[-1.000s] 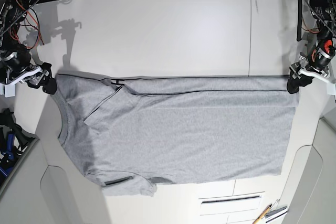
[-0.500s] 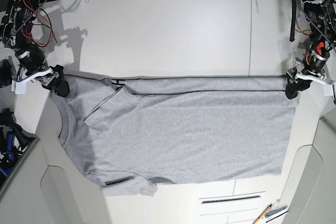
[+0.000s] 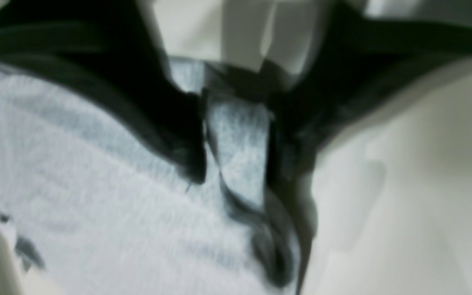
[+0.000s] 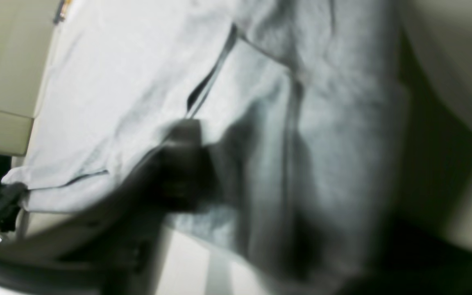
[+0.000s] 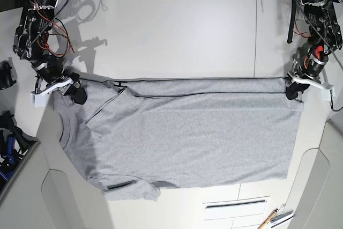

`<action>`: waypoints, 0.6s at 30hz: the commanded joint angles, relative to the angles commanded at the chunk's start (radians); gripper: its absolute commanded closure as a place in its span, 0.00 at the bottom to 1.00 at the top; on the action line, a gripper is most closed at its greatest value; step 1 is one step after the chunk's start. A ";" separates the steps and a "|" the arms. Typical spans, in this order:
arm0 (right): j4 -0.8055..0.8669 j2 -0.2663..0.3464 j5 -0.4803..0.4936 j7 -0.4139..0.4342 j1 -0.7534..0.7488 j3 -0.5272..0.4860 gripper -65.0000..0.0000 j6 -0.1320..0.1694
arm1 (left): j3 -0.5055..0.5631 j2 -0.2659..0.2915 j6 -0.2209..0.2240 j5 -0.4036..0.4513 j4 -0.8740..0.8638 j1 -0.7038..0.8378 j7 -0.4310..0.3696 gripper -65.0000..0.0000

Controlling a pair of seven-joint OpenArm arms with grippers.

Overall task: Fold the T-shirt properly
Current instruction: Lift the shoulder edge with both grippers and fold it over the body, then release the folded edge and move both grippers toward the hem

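The light grey T-shirt (image 5: 187,132) lies flat on the white table (image 5: 177,30), plain side up, neck to the left, with its far edge folded over; a thin dark strip shows along that fold. The lettering is hidden. My right gripper (image 5: 76,95) is open around the shirt's far shoulder corner; in the right wrist view a blurred black finger (image 4: 182,172) presses into grey cloth (image 4: 322,143). My left gripper (image 5: 293,90) is shut on the far hem corner; in the left wrist view cloth (image 3: 240,139) is pinched between black fingers (image 3: 178,139).
A sleeve (image 5: 131,189) sticks out at the near left. A slotted panel (image 5: 236,205) and a pencil-like tool (image 5: 273,218) lie near the front right edge. Cables and a blue object (image 5: 8,148) sit off the left edge. A table seam (image 5: 255,36) runs at the right.
Both grippers have moved inward along the shirt's far edge, the right one further, while the shirt has stayed in place. The right one is open at the cloth.
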 joint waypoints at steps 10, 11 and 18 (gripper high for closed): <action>0.116 0.019 0.017 -0.126 -0.016 0.039 1.00 0.025 | -0.004 -0.025 0.000 -0.102 0.093 0.010 0.168 1.00; 0.143 0.019 0.033 -0.146 -0.029 0.048 1.00 0.025 | -0.004 -0.028 0.000 -0.114 0.122 0.017 0.196 1.00; 0.296 0.069 0.077 -0.158 -0.187 0.056 1.00 0.025 | -0.005 -0.042 0.000 -0.180 0.354 0.146 0.286 1.00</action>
